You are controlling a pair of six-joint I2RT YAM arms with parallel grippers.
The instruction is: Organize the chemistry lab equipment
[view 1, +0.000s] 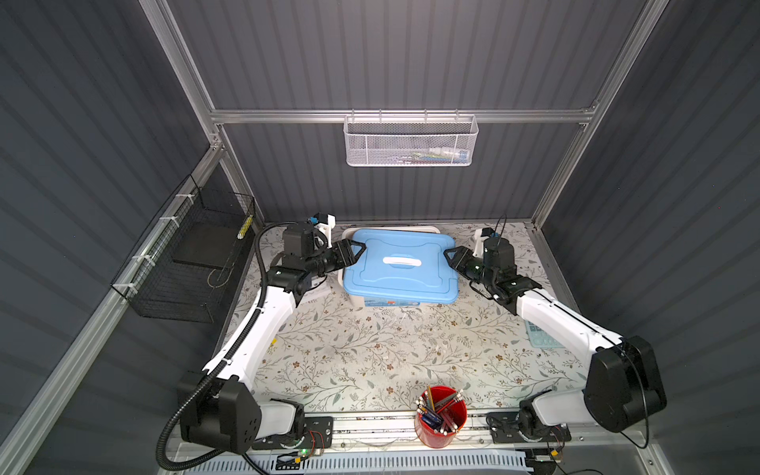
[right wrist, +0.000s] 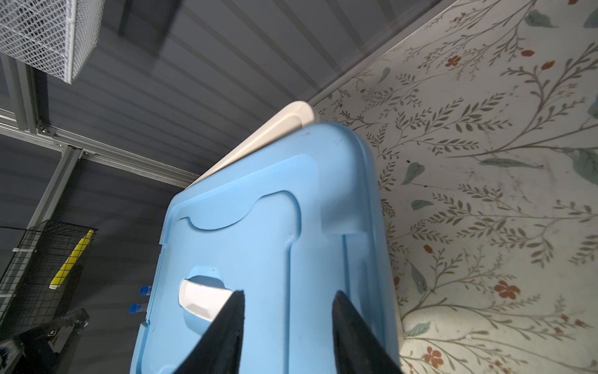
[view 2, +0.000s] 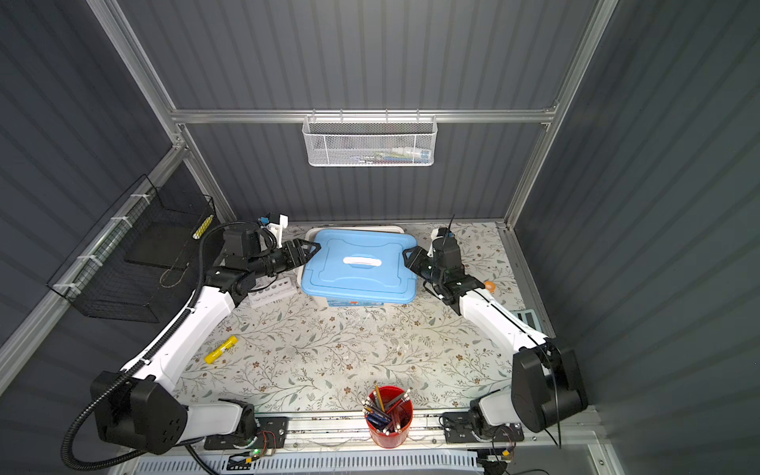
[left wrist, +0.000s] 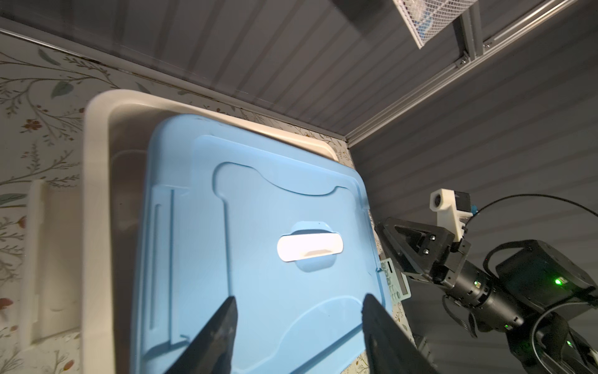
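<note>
A white box [view 1: 390, 227] is placed at the back of the flowered table [view 1: 370, 357]. A blue lid [view 1: 401, 279] with a white handle [view 1: 402, 260] is laid on it askew, so that the rim of the box is left uncovered at the back and on the left side.

The left gripper [view 1: 358, 251] is positioned at the left edge of the lid and the right gripper [view 1: 449, 253] at the right edge. In the left wrist view the fingers [left wrist: 223, 327] are seen well apart above the lid surface, and nothing is clamped between them. The same is found in the right wrist view: the fingers [right wrist: 226, 327] are spread over the lid and no thing is gripped.

Of the lab equipment, a white tube rack [view 2: 273, 290] is seen on the table just beside the box, partly hidden by the left arm. Two blue caps [right wrist: 145, 290] are shown past the far edge of the lid in the right wrist view. They are perhaps tubes standing in this rack, but the view is too poor to be sure.

A red cup of pencils [view 1: 441, 415] is placed at the front edge of the table. A pale blue calculator [view 1: 543, 335] is partly covered by the right arm.
</note>
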